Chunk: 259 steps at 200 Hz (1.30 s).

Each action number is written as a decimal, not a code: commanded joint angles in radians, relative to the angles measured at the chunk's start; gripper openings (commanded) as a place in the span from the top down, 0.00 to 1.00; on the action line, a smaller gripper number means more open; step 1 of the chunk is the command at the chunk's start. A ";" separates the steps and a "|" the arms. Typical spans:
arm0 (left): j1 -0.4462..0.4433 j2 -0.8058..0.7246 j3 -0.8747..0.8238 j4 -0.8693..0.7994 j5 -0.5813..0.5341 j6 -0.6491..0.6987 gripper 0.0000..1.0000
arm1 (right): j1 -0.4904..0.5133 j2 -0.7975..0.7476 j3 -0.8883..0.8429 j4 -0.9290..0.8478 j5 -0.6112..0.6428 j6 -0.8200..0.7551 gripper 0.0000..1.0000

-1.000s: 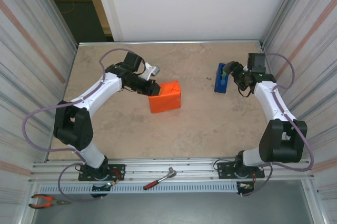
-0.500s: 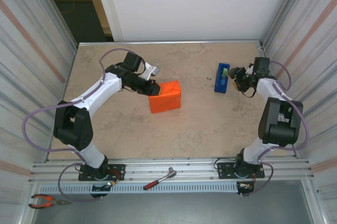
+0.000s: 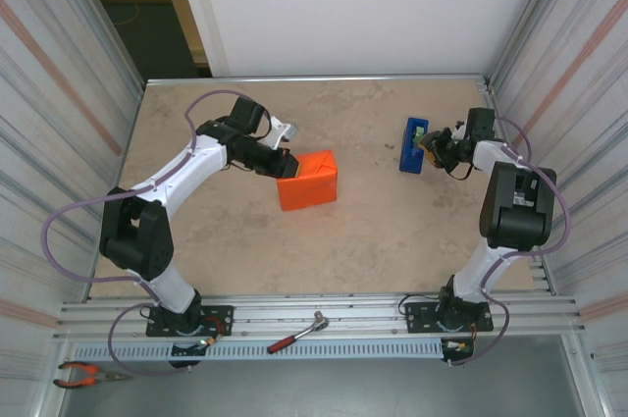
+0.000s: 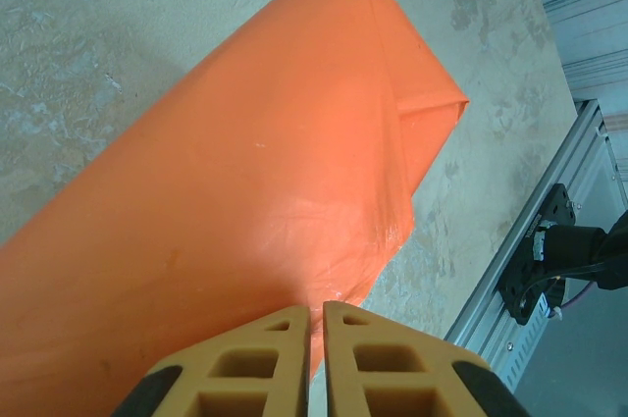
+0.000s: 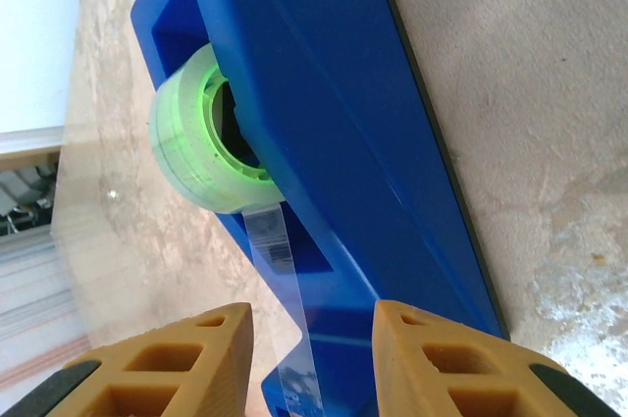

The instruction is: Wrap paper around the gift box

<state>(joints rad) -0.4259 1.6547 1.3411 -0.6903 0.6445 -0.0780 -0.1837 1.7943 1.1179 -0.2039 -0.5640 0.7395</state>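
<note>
The orange paper (image 3: 308, 180) lies folded over in a boxy parcel left of the table's middle. The gift box is hidden under it. My left gripper (image 3: 286, 164) sits at the parcel's upper left corner. In the left wrist view its fingertips (image 4: 312, 309) are shut on the paper's (image 4: 255, 182) edge. My right gripper (image 3: 429, 145) is at the right side of the blue tape dispenser (image 3: 413, 144). In the right wrist view its jaws (image 5: 314, 311) stand open on either side of a clear tape strip (image 5: 280, 270) that runs from the green roll (image 5: 201, 142).
The dispenser (image 5: 324, 113) stands near the right wall. A red-handled tool (image 3: 297, 334) and pliers (image 3: 83, 373) lie on the metal rails in front of the arm bases. Corrugated walls close in both sides. The front rail (image 4: 530, 240) shows beyond the parcel.
The right arm has folded and lowered its gripper, and its jaws have narrowed beside the dispenser. The left arm and parcel have not moved.
</note>
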 commanded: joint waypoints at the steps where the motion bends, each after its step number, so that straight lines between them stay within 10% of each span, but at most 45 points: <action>1: -0.004 0.027 -0.040 -0.053 -0.064 0.026 0.87 | -0.003 0.022 0.030 0.016 -0.033 -0.027 0.64; 259: -0.005 0.031 -0.045 -0.054 -0.058 0.026 0.87 | -0.011 0.031 -0.069 0.145 -0.111 0.028 0.74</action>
<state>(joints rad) -0.4255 1.6547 1.3396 -0.6872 0.6434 -0.0776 -0.1860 1.8378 1.0748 -0.0689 -0.6601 0.7509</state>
